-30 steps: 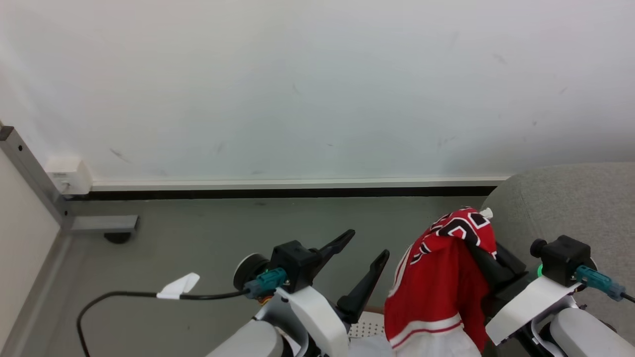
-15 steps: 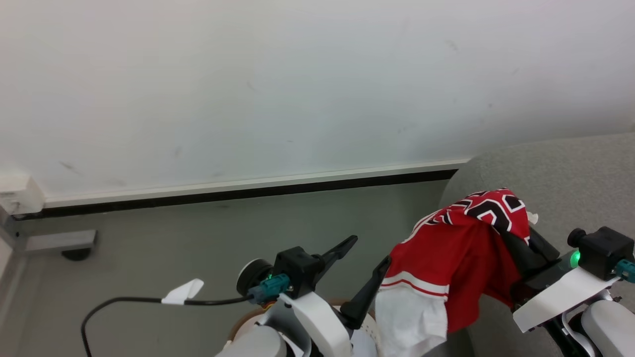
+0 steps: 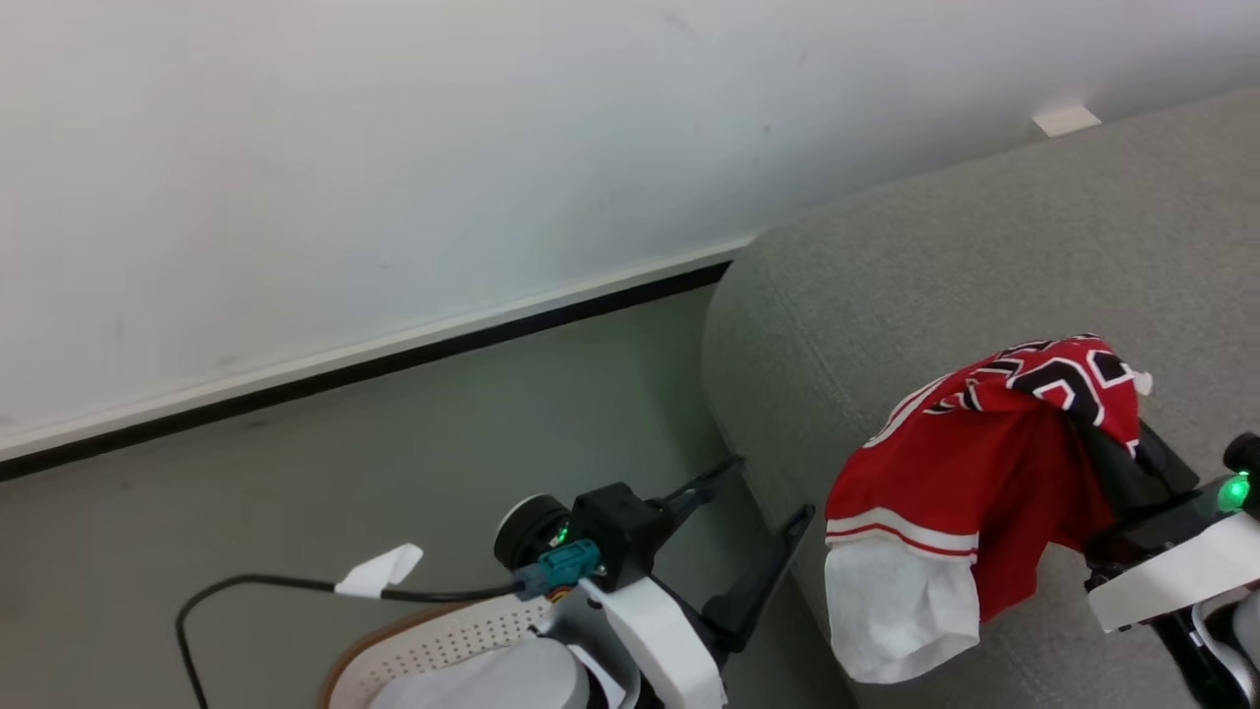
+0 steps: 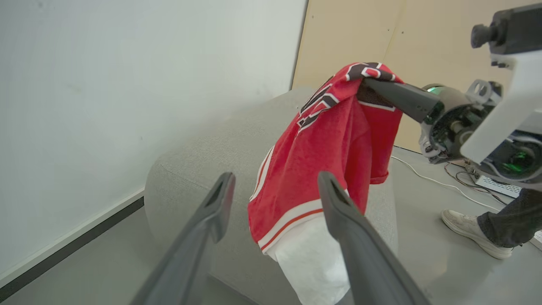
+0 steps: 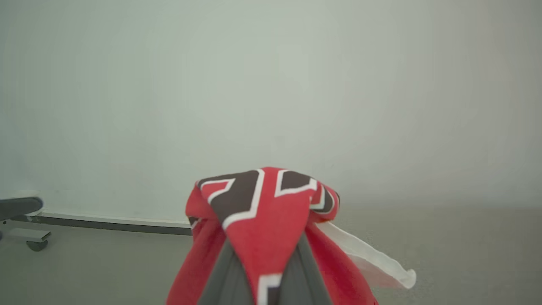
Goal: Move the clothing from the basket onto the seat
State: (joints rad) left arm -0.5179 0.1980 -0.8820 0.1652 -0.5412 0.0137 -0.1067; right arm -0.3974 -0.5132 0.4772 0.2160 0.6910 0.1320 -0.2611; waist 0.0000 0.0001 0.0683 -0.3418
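basket [image 3: 433, 640] sits low on my left side, and my left gripper [image 3: 770, 486] just past it has its fingers wide apart, holding nothing. right gripper [image 5: 263, 275] is pinched tight on the red jersey [image 3: 945, 473], which hangs off it over the near edge of the seat [image 3: 935, 246]. worry: the white end [image 3: 901, 611] dangles past that edge, so letting go here could let its weight drag everything down onto the floor [image 3: 394, 443].
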